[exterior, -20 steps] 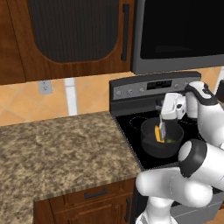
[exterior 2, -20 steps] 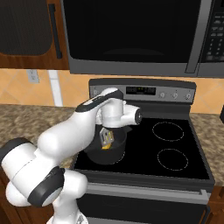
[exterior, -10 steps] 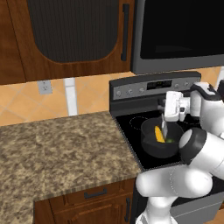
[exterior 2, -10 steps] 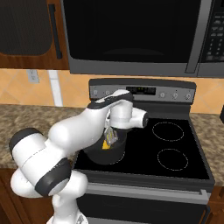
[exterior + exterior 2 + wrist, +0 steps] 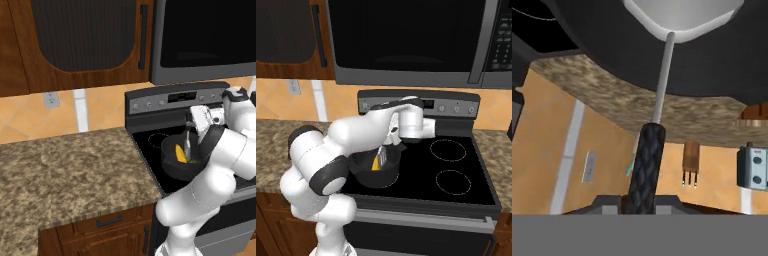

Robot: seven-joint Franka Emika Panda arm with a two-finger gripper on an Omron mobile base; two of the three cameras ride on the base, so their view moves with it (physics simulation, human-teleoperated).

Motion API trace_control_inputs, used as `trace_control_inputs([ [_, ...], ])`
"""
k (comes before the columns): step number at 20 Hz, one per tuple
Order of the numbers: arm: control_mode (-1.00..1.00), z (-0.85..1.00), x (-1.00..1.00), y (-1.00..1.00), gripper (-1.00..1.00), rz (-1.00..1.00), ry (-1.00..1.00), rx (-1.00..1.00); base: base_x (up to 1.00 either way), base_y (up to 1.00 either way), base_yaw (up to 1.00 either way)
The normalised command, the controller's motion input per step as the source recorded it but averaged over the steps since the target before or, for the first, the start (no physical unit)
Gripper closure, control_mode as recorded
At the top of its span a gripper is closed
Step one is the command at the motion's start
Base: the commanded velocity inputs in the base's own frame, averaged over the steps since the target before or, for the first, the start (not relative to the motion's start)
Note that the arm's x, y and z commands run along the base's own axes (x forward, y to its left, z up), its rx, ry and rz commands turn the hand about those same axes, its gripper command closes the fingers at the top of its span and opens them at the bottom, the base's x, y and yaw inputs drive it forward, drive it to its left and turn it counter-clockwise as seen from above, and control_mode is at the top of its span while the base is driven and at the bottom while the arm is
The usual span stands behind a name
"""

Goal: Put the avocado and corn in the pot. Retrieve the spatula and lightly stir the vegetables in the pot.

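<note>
Silvery-grey metal forms the head and thin shaft of the spatula [image 5: 662, 70], while its handle is black and textured, and that handle is seen clamped between the narrowly closed jaws of the gripper [image 5: 643, 200] in the hand view. The tool is held over the pot [image 5: 181, 162], which sits on the front left burner of the stove [image 5: 456, 175], and its shaft is seen running down into the pot's mouth in the left base view. Inside the pot the yellow corn [image 5: 179, 153] is visible, and a small patch of green just beside it is taken to be the avocado [image 5: 193, 160]; whether the head is touching either cannot be told.

The spatula is judged to be light and stiff, with a thin shaft that would lever easily in a loose grip, so the textured handle is the right place for it to be taken. The corn is judged firm and inclined to roll, and the avocado round, smooth and likely to slide away from a push. The pot is judged heavy enough to stay put under light stirring, though a hard sweep against its wall could shift it on the smooth glass top.
</note>
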Motion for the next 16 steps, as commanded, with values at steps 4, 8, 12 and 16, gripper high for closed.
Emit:
trace_control_inputs([
  [4,-1.00,-0.41,-0.17,0.00,1.00,0.09,0.01,0.04,0.00,0.00,0.00],
  [8,-1.00,-0.21,-0.11,0.00,1.00,0.05,-0.01,0.03,0.00,0.00,0.00],
  [12,-1.00,0.00,0.00,0.16,1.00,0.01,0.03,0.07,0.00,0.00,0.00],
  [16,-1.00,0.03,0.00,0.30,1.00,0.05,0.11,0.09,0.00,0.00,0.00],
])
